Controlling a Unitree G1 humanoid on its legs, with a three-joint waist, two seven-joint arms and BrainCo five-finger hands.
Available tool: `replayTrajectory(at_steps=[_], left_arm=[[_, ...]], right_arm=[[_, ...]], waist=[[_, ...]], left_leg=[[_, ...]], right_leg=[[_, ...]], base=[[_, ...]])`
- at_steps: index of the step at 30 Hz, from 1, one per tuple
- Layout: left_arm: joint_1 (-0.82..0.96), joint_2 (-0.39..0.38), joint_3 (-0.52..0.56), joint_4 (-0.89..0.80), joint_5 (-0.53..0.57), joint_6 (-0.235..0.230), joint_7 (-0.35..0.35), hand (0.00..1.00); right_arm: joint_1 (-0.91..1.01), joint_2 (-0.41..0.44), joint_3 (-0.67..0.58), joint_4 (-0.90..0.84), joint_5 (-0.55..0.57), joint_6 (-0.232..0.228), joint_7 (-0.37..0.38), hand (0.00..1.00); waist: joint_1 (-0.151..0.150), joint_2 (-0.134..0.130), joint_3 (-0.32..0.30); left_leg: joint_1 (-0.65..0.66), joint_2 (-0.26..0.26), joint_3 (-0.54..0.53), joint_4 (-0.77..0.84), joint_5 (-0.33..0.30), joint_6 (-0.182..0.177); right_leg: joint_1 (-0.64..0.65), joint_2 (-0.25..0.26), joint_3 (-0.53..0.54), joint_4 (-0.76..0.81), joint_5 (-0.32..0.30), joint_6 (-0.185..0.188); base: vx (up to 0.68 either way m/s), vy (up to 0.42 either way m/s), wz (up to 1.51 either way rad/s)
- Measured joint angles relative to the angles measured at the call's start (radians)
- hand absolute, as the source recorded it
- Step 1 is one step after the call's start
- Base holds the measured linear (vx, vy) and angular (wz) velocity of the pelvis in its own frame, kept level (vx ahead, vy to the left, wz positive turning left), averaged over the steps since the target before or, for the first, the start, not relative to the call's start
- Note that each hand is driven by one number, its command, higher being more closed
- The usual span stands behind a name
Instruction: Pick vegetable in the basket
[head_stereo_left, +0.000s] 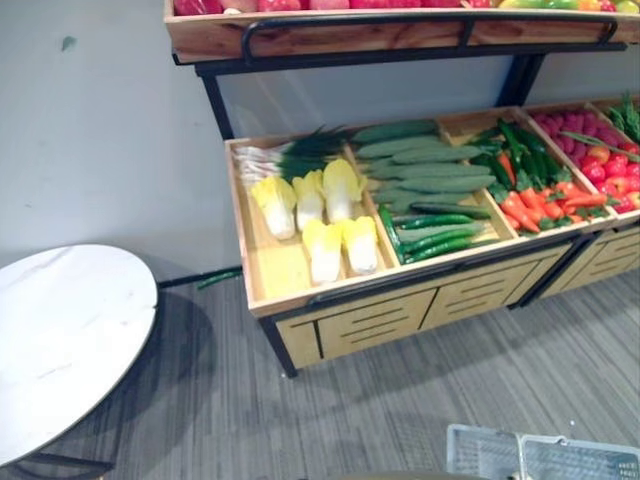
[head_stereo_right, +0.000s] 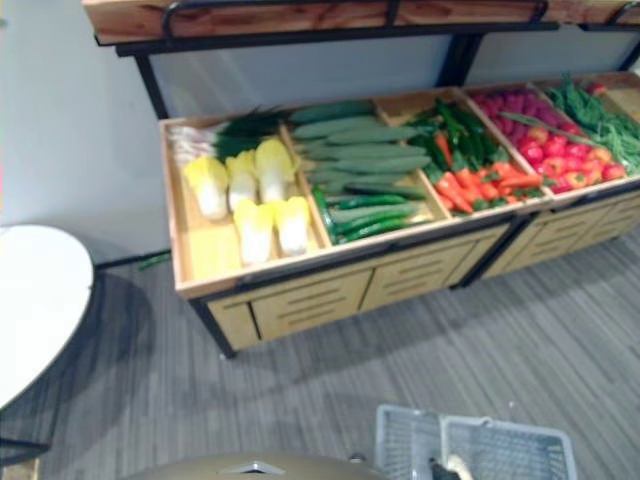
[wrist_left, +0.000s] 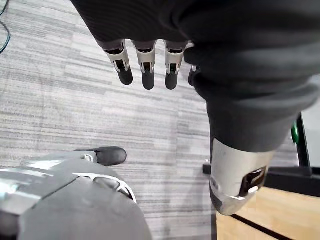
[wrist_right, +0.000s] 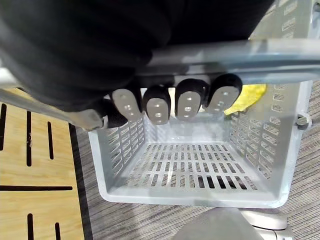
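Basket (head_stereo_left: 545, 458) first: where is it from your left eye?

Low at my right, grey and slotted, over the grey carpet (head_stereo_left: 300, 410) and apart from the wooden stand (head_stereo_left: 400, 310). The vegetables lie in the stand's compartments. Pale cabbages (head_stereo_left: 325, 215) sit in front of green onions (head_stereo_left: 290, 155) in the leftmost one, and long cucumbers (head_stereo_left: 430, 175) fill the next. Then come carrots (head_stereo_left: 535, 205) with dark green vegetables (head_stereo_left: 520, 150) behind them, and red round vegetables (head_stereo_left: 600, 165) farthest right. A round white table (head_stereo_left: 60, 340) stands at my left.

And the right eye?

The same scene. An upper shelf (head_stereo_right: 300, 20) runs above the stand. Something pale yellow (head_stereo_right: 458, 466) shows at the basket's near edge; I cannot tell what it is.

Your left wrist view?

My left hand (wrist_left: 146, 62) hangs over the carpet with its fingers straight, loose and holding nothing. A corner of the stand is near it.

And the right wrist?

My right hand (wrist_right: 189, 102) has its fingers curled round the basket's handle (wrist_right: 250, 52), so the basket hangs from my grip. Its slotted floor shows under my fingertips. Past them, by the basket's wall, is a yellow scrap (wrist_right: 250, 97) that I cannot make out. The stand's wooden front is just beside the basket.
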Motion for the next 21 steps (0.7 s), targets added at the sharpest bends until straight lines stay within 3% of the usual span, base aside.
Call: replayTrajectory(at_steps=[5, 7, 10, 12, 13, 14, 15, 16, 17, 18, 21], left_arm=[[-0.012, 0.0, -0.072, 0.0, 0.0, -0.001, 0.009, 0.0], [-0.028, 0.006, -0.112, -0.002, -0.001, -0.003, 0.016, 0.0], [-0.03, 0.014, -0.178, -0.001, 0.001, -0.003, 0.018, 0.0], [-0.043, 0.018, -0.192, 0.0, 0.024, -0.002, 0.021, 0.0], [-0.052, 0.02, -0.194, -0.001, 0.041, 0.003, 0.033, 0.0], [-0.058, 0.019, -0.198, -0.003, 0.042, 0.004, 0.047, 0.0], [-0.059, 0.01, -0.202, -0.004, 0.042, 0.003, 0.051, 0.0], [-0.065, 0.008, -0.209, -0.016, 0.041, 0.002, 0.054, 0.0], [-0.079, 0.009, -0.217, -0.048, 0.039, 0.0, 0.056, 0.0], [-0.085, 0.011, -0.228, -0.072, 0.039, -0.002, 0.056, 0.0], [-0.073, 0.021, -0.261, -0.082, 0.038, -0.005, 0.055, 0.0]], right_arm=[[-0.014, -0.012, 0.008, 0.0, 0.002, -0.001, -0.006, 1.0], [-0.032, -0.011, 0.008, -0.002, 0.027, -0.006, -0.014, 1.0], [-0.03, -0.004, -0.005, -0.018, 0.06, -0.021, -0.017, 1.0], [-0.024, 0.005, -0.011, -0.056, 0.063, -0.029, -0.016, 1.0], [-0.022, 0.009, -0.009, -0.09, 0.068, -0.036, -0.017, 1.0], [-0.024, 0.014, 0.003, -0.122, 0.071, -0.036, -0.018, 1.0], [-0.028, 0.01, 0.013, -0.134, 0.079, -0.036, -0.018, 1.0], [-0.039, 0.012, 0.019, -0.149, 0.084, -0.042, -0.019, 1.0], [-0.042, 0.015, 0.033, -0.154, 0.107, -0.043, -0.02, 1.0], [-0.043, 0.012, 0.043, -0.137, 0.115, -0.042, -0.02, 1.0], [-0.077, -0.011, 0.08, -0.074, 0.121, -0.033, -0.02, 1.0]], waist=[[0.0, 0.012, 0.043], [0.0, 0.008, 0.09], [-0.004, 0.019, 0.119], [-0.004, 0.016, 0.12], [-0.003, 0.015, 0.123], [-0.002, 0.016, 0.126], [0.0, 0.051, 0.13], [-0.001, 0.047, 0.156], [-0.005, 0.049, 0.195], [-0.003, 0.04, 0.201], [-0.003, 0.033, 0.198]], left_leg=[[0.037, 0.002, 0.006, 0.004, -0.018, -0.006], [0.009, 0.029, 0.021, 0.15, -0.102, -0.012], [-0.015, 0.077, 0.065, 0.327, -0.198, -0.01], [-0.026, 0.094, 0.142, 0.364, -0.229, -0.007], [-0.027, 0.101, 0.212, 0.376, -0.248, -0.003], [-0.025, 0.112, 0.295, 0.385, -0.259, 0.012], [-0.028, 0.138, 0.348, 0.378, -0.259, 0.028], [-0.011, 0.155, 0.4, 0.378, -0.261, 0.036], [0.019, 0.157, 0.469, 0.365, -0.259, 0.04], [0.049, 0.154, 0.541, 0.345, -0.252, 0.042], [0.076, 0.158, 0.686, 0.342, -0.246, 0.045]], right_leg=[[0.023, -0.002, 0.012, 0.022, -0.017, 0.002], [-0.014, -0.015, 0.041, 0.147, -0.08, 0.002], [-0.058, -0.01, 0.118, 0.242, -0.118, 0.013], [-0.106, 0.005, 0.197, 0.23, -0.079, 0.04], [-0.133, 0.019, 0.249, 0.194, -0.024, 0.066], [-0.157, 0.038, 0.264, 0.125, 0.078, 0.064], [-0.152, 0.046, 0.25, 0.069, 0.133, 0.058], [-0.146, 0.046, 0.142, 0.089, 0.143, 0.006], [-0.16, 0.01, -0.045, 0.28, -0.003, -0.103], [-0.156, -0.03, -0.178, 0.422, -0.085, -0.119], [-0.133, -0.097, -0.294, 0.544, -0.153, -0.105]], base=[[0.0, -0.005, -0.06], [-0.03, 0.01, -0.26], [-0.02, 0.003, -0.71], [-0.03, 0.084, -1.32], [-0.08, 0.119, -1.68], [-0.09, 0.119, -1.88], [-0.15, 0.074, -1.69], [-0.16, 0.085, -1.45], [-0.17, 0.118, -1.69], [-0.11, 0.129, -1.53], [-0.06, 0.024, -1.62]])
